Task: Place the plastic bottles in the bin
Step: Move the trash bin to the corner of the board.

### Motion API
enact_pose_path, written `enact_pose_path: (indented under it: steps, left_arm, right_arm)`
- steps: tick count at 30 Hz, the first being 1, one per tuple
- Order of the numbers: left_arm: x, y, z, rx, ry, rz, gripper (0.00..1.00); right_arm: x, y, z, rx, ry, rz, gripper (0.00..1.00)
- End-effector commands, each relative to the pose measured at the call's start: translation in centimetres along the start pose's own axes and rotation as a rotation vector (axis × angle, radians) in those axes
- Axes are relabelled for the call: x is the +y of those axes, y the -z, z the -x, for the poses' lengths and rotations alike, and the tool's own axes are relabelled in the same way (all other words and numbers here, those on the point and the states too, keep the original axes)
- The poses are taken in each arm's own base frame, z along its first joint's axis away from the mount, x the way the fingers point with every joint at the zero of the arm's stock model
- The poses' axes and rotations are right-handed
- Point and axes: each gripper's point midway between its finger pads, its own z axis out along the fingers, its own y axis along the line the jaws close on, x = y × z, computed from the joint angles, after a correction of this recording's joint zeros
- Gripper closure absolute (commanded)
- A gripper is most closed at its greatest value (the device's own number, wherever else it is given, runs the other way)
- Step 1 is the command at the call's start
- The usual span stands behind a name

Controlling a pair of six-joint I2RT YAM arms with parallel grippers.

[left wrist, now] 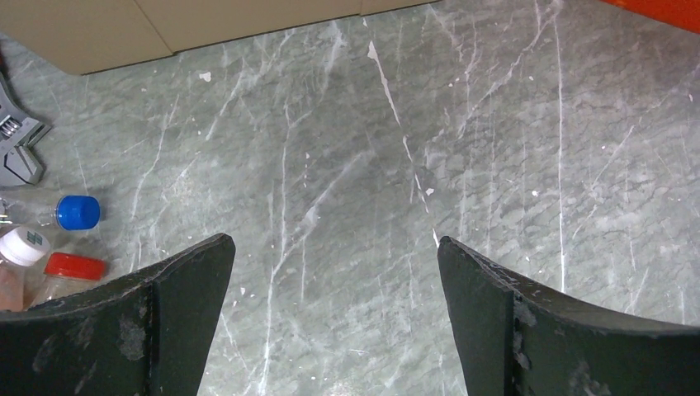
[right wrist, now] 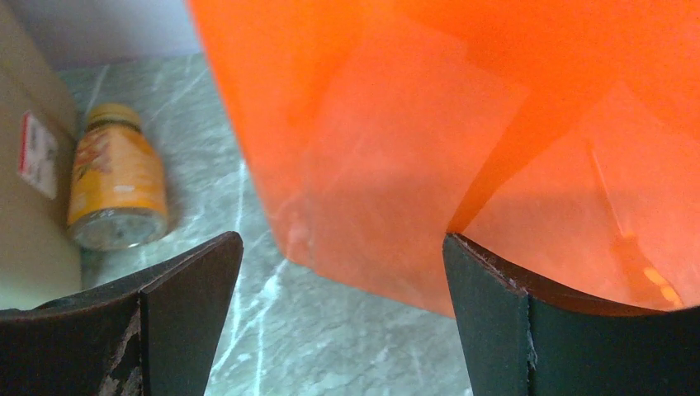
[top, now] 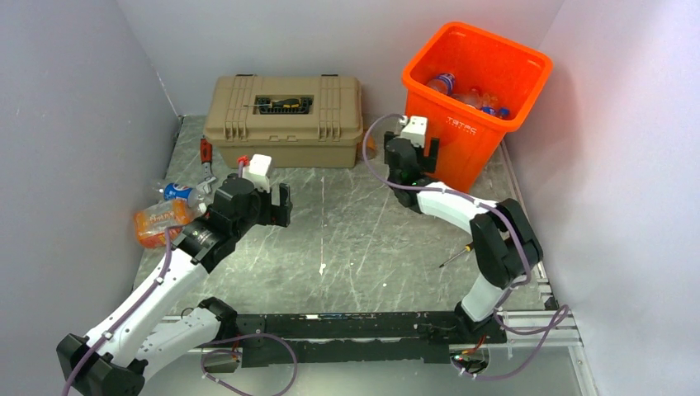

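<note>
- Top external cam: my right gripper is well above the table, just short of the near wall of the orange bin. Its jaws are spread wide with nothing between them.
- Right wrist cam agrees. The bin wall fills everything ahead and to the right of the fingers. It's close, but I can't tell if it's touching.
- Off to the left of that gripper, a small orange bottle lies on its side just beside the tan toolbox, base toward me.
- Some bottles in the bin already, up and beyond the right gripper.
- Left gripper is also wide open and empty, with only bare table between the fingers.
- A pile of bottles is bunched to its left, a bit behind the fingertips. Left wrist cam catches just a blue cap, white cap and red cap at its left edge.
- Screwdriver lies back behind the right gripper, near that arm.
</note>
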Motion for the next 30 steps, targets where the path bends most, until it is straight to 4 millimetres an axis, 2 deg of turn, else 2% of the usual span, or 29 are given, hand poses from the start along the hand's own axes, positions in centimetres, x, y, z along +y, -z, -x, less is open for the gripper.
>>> enact_pose_path:
  steps: [1,9,11,13,15,18,23,30]
  left_arm:
    - [-0.7,0.5,2.2,-0.049,0.028,-0.031,0.01]
    - [-0.8,0.4,2.0,-0.041,0.025,-0.033,0.01]
    - [-0.9,0.4,2.1,-0.044,0.025,-0.037,0.01]
    - [-1.0,0.4,2.2,-0.047,0.026,-0.046,0.01]
    - [-1.0,0.4,2.1,-0.045,0.027,-0.044,0.01]
    - [-0.9,0.4,2.0,-0.041,0.024,-0.039,0.01]
    - [-0.7,0.3,1.9,-0.038,0.022,-0.029,0.01]
    - [-0.7,0.1,1.8,-0.028,0.020,-0.026,0.01]
  right_arm:
    - [-3.8,-0.2,1.4,-0.015,-0.102,-0.079,0.04]
    - [-3.4,0.8,0.9,-0.008,-0.145,-0.024,0.05]
    - [-1.8,1.8,1.0,-0.020,-0.172,0.072,0.06]
    - [0.6,3.0,0.9,-0.022,-0.203,0.188,0.07]
    - [2.3,3.2,-0.5,0.037,-0.239,0.231,0.07]
    - [4.3,2.7,-2.4,0.097,-0.303,0.270,0.07]
    - [6.3,1.4,-4.0,0.157,-0.479,0.275,0.05]
    - [8.3,-0.6,-3.9,0.144,-0.756,0.277,0.05]
